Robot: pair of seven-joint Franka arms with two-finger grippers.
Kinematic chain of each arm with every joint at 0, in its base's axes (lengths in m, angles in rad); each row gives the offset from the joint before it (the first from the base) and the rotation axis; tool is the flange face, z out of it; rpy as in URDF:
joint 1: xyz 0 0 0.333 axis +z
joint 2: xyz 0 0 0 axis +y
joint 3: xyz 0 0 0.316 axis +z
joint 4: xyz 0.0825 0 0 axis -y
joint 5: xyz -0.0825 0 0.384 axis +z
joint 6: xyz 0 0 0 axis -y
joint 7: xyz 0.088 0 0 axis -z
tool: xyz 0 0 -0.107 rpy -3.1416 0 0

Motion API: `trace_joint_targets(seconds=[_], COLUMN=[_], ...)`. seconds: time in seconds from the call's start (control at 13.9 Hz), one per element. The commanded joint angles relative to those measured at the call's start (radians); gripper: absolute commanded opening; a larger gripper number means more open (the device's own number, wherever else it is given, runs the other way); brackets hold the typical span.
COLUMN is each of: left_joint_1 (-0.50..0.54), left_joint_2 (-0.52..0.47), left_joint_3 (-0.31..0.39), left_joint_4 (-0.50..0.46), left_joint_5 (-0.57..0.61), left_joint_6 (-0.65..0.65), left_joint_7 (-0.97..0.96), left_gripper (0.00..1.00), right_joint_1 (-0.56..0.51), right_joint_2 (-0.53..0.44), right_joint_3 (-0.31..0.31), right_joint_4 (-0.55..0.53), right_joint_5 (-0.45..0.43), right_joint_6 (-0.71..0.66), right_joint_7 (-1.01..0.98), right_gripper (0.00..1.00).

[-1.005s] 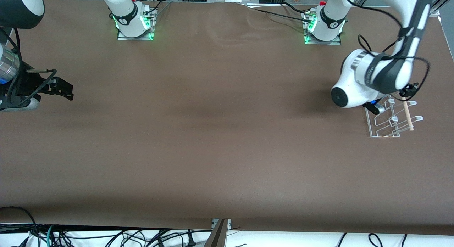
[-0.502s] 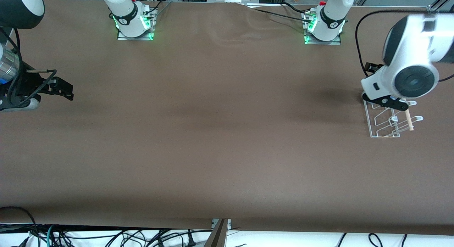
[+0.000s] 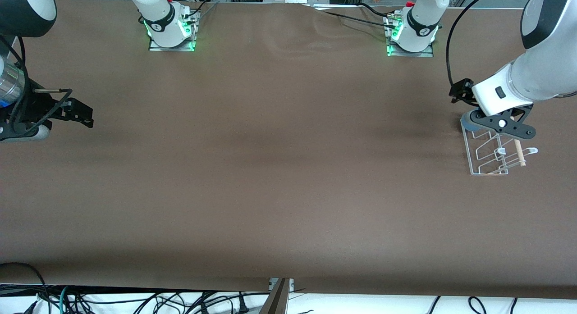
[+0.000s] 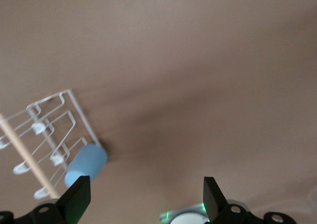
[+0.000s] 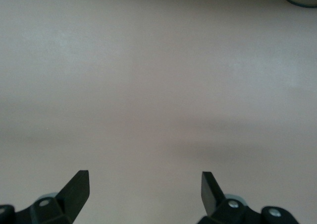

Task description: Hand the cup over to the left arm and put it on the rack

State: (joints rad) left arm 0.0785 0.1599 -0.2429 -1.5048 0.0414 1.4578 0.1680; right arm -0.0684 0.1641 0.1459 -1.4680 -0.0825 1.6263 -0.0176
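Observation:
The light-blue cup [image 4: 86, 164] lies on its side on the end of the white wire rack [image 4: 49, 127], beside the wooden dowel [image 4: 25, 154]. In the front view only an edge of the cup [image 3: 467, 121] shows, at the rack's [image 3: 489, 158] end farther from the front camera. My left gripper [image 3: 502, 125] hangs over that end of the rack, open and apart from the cup. Nothing is between the left gripper's [image 4: 145, 194] fingers. My right gripper [image 3: 81, 113] waits at the right arm's end of the table, open over bare cloth, and the right gripper [image 5: 143, 184] holds nothing.
Brown cloth covers the whole table [image 3: 279, 170]. Both arm bases [image 3: 169, 28] stand with green lights along the edge farthest from the front camera. A black cable [image 3: 451, 43] loops from the left arm above the rack.
The left arm has swung and risen above the rack, its wrist turning so the open hand now shows over the rack's end. The right arm has not moved.

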Motion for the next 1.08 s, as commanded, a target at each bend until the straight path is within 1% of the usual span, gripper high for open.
trace_joint_targets(seconds=[0.0,0.07,0.14,0.22,0.29,0.36,0.57,0.79,1.0], left_joint_1=[-0.115,-0.137,-0.144,-0.144,-0.144,-0.137,-0.076,-0.079,-0.083], left_joint_2=[-0.082,-0.098,-0.109,-0.138,-0.169,-0.196,-0.203,-0.203,-0.203], left_joint_3=[0.199,0.249,0.257,0.258,0.257,0.246,0.170,0.166,0.166], left_joint_4=[-0.090,-0.101,-0.109,-0.145,-0.200,-0.236,-0.239,-0.235,-0.232], left_joint_5=[-0.081,-0.095,-0.084,-0.071,-0.013,0.024,0.021,0.020,0.018], left_joint_6=[0.094,0.107,0.140,0.171,0.220,0.246,0.242,0.225,0.217], left_joint_7=[0.002,0.001,-0.002,-0.004,-0.002,-0.002,-0.007,-0.061,-0.070], left_gripper=[1.00,1.00,1.00,1.00,1.00,1.00,1.00,1.00,1.00], right_joint_1=[-0.010,-0.010,-0.010,-0.010,-0.010,-0.010,-0.010,-0.010,-0.010], right_joint_2=[-0.009,-0.009,-0.009,-0.006,-0.006,-0.006,-0.005,-0.005,-0.005], right_joint_3=[0.001,0.001,0.001,0.001,0.001,0.001,-0.011,-0.011,-0.011], right_joint_4=[-0.012,-0.012,-0.012,-0.012,-0.012,-0.012,-0.012,-0.012,-0.012], right_joint_5=[0.018,0.017,0.018,0.018,0.017,0.017,0.018,0.018,0.018], right_joint_6=[0.004,0.004,0.004,0.004,0.004,0.004,0.006,0.006,0.004], right_joint_7=[-0.015,-0.015,-0.015,-0.015,-0.015,-0.016,-0.021,-0.022,-0.015], right_gripper=[1.00,1.00,1.00,1.00,1.00,1.00,1.00,1.00,1.00])
